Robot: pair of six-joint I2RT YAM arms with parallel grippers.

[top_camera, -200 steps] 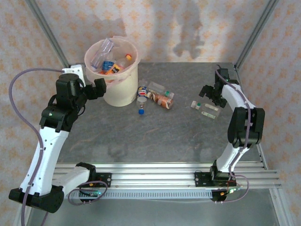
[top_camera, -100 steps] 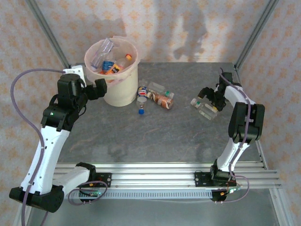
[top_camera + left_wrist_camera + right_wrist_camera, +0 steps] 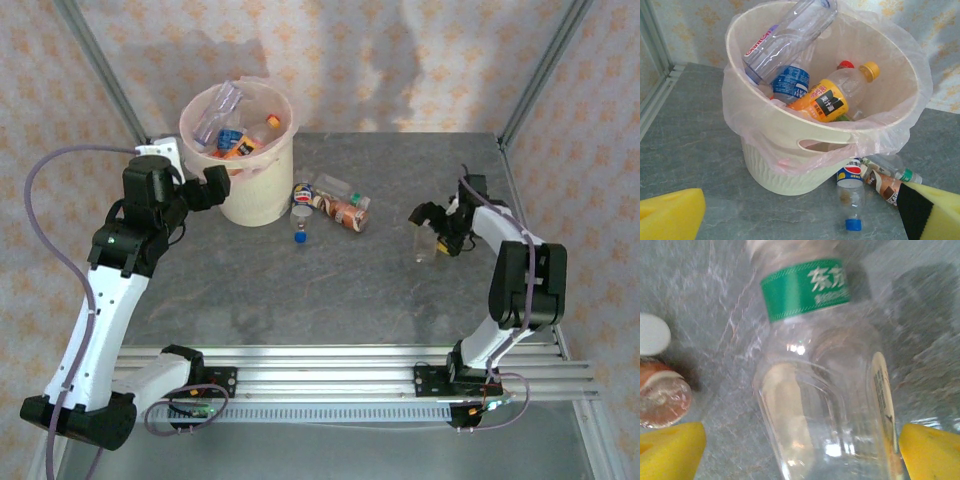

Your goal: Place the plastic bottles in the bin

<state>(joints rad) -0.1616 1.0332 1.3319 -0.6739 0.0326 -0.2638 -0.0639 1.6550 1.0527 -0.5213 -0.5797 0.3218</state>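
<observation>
Foam pads (image 3: 667,217) of the left gripper (image 3: 208,187) stand wide apart with nothing between them. It hovers just beside the bin (image 3: 258,202) at the far left of the table (image 3: 330,290). The bin is lined with a thin pink bag (image 3: 765,145) and already holds several plastic bottles. Among them are a large clear one (image 3: 785,35) leaning against the rim, a blue-label one (image 3: 790,82) and an orange-label bottle (image 3: 827,102) with a yellow cap.

Just right of the bin's foot, a small cluster lies on the table. A Pepsi-label bottle (image 3: 300,210) points its blue cap toward the near edge. A brown-label bottle (image 3: 348,213) lies beside it with a clear one behind, and all three rest close together.

Well to the right, the right gripper (image 3: 436,224) is low over a lone clear bottle (image 3: 825,405) with a green band around its neck. Its jaws are spread, one yellow pad on each side of the body. The wrist view shows a strip of table between the left pad and the plastic.

That bottle looks empty, so it should be very light. The thin walls will probably dent under a hard squeeze, and the smooth, round surface could roll or squirt out of the foam. The best hold is likely across the middle of the body, squarely on its widest part. Closing only until the pads seat should stop it from slipping forward or tilting on the carry to the bin.
</observation>
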